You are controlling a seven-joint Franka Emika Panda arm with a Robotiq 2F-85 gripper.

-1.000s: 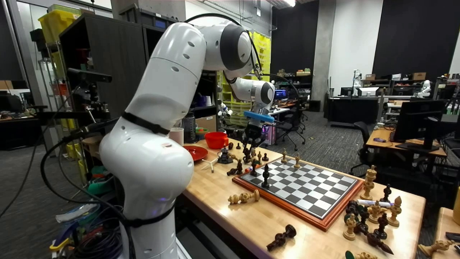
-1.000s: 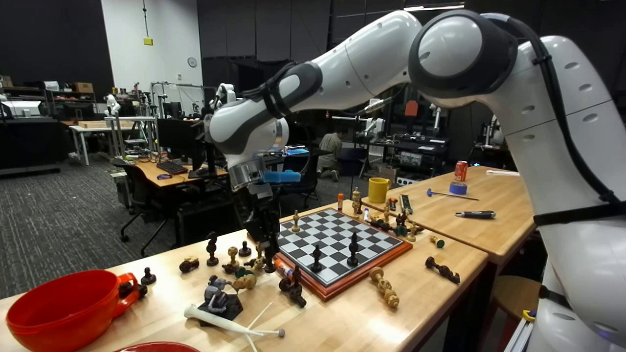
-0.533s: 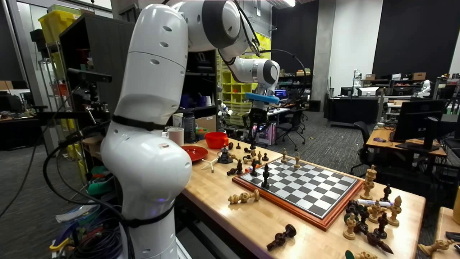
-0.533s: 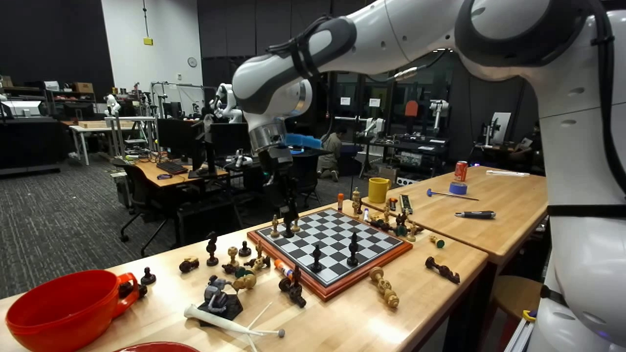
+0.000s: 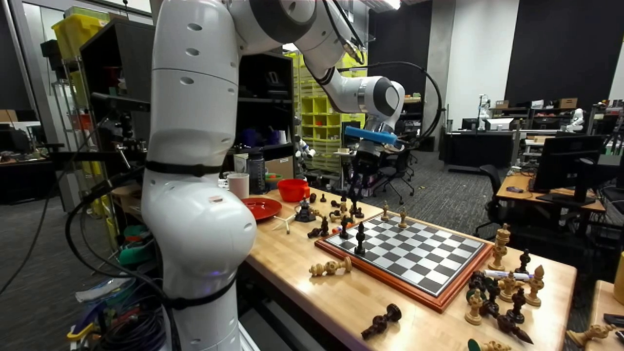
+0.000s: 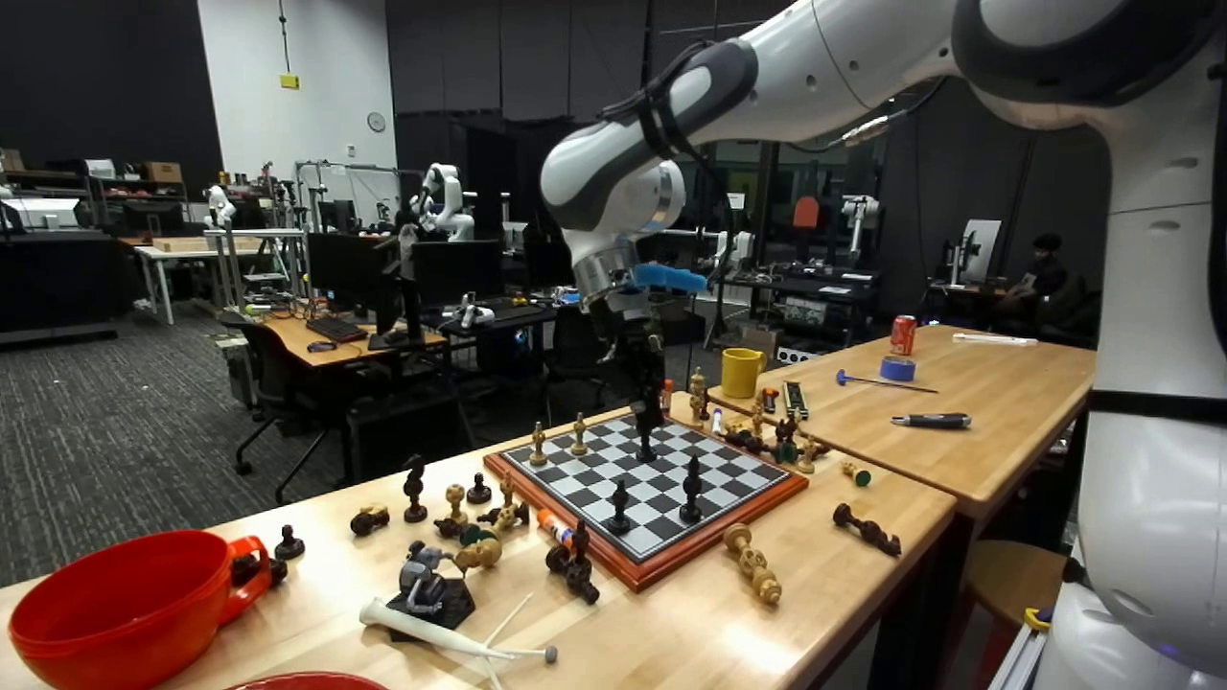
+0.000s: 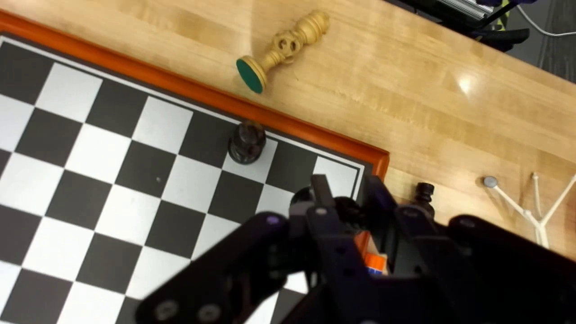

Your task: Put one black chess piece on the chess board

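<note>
Exterior views faced across the table (image 6: 671,623) from opposite end edges, sharing the chess board (image 5: 404,253); the wrist view looked closely down.

The claw (image 7: 347,184), lower right, grips a black piece (image 7: 349,209). Mid-frame, a dark chessman (image 7: 247,143) stands on the board (image 7: 128,207); top centre, a pale chessman (image 7: 281,52) lies on the bench (image 7: 432,121).

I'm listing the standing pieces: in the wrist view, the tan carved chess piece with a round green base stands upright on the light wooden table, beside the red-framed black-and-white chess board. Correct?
Not upright: the wrist view shows the tan carved chess piece lying on its side. It is on the light wooden table, beside the red-framed black-and-white chess board.
</note>
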